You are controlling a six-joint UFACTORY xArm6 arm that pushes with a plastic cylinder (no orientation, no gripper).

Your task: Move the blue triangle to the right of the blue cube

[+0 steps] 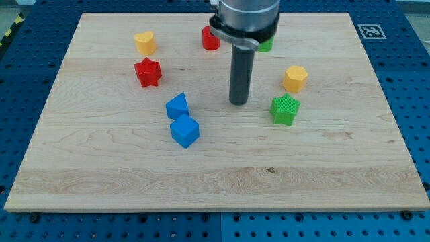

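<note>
The blue cube lies a little left of the board's middle. The blue triangle touches it just above and slightly to the left. My tip stands on the board to the right of both blue blocks, about a block's width apart from them and level with the triangle. It touches no block.
A green star lies right of my tip, a yellow hexagon above it. A red star and a yellow heart lie at upper left. A red block and a green block sit partly behind the arm on the wooden board.
</note>
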